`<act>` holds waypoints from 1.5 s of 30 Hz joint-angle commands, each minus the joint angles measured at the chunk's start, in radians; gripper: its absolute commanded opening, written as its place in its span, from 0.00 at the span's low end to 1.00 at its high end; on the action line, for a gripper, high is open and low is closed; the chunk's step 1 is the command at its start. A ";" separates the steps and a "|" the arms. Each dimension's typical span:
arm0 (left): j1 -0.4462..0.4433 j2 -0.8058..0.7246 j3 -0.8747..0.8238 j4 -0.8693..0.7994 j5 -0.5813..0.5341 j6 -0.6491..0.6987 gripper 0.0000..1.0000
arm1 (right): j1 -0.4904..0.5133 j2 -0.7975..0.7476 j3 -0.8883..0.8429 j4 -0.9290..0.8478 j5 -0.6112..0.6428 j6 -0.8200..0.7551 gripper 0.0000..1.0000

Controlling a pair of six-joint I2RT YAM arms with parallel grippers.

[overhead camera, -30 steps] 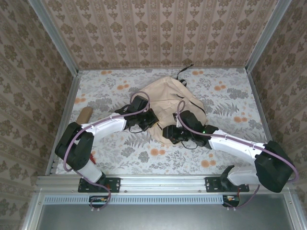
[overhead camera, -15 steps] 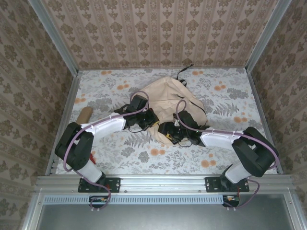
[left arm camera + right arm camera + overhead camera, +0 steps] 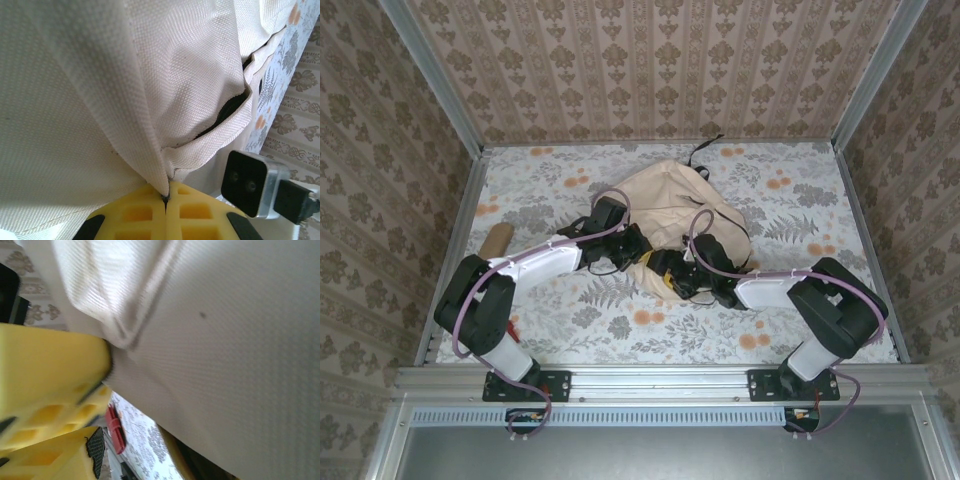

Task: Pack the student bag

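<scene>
The student bag [image 3: 672, 195] lies slumped in the middle of the bench [image 3: 800, 190], its cream fabric bunched between the two arms. The left claw [image 3: 166, 194] is pinched together on a seamed fold of the bag beside a gaping pocket mouth, with cloth caught between its yellow fingers. The right claw [image 3: 102, 407] sits at the bag's near edge with its fingers apart and nothing between them, and one fingertip [image 3: 100, 360] presses against the fabric. A tan oblong case [image 3: 497, 238] lies well apart at the bench's left edge. A small red thing [image 3: 115, 427] rests on the floral surface beyond the right claw.
</scene>
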 commanded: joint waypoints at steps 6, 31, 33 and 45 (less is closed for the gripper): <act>0.005 -0.007 -0.016 0.066 0.041 -0.014 0.00 | -0.039 -0.053 -0.011 0.086 -0.005 0.002 0.64; 0.008 0.017 -0.009 0.081 0.050 -0.015 0.00 | -0.044 -0.095 -0.004 -0.068 0.024 -0.077 0.38; 0.009 0.019 -0.008 0.078 0.048 -0.014 0.00 | -0.046 -0.104 -0.001 -0.101 0.042 -0.096 0.37; 0.010 0.037 -0.004 0.078 0.052 0.000 0.00 | -0.047 -0.283 -0.008 -0.402 0.067 -0.169 0.59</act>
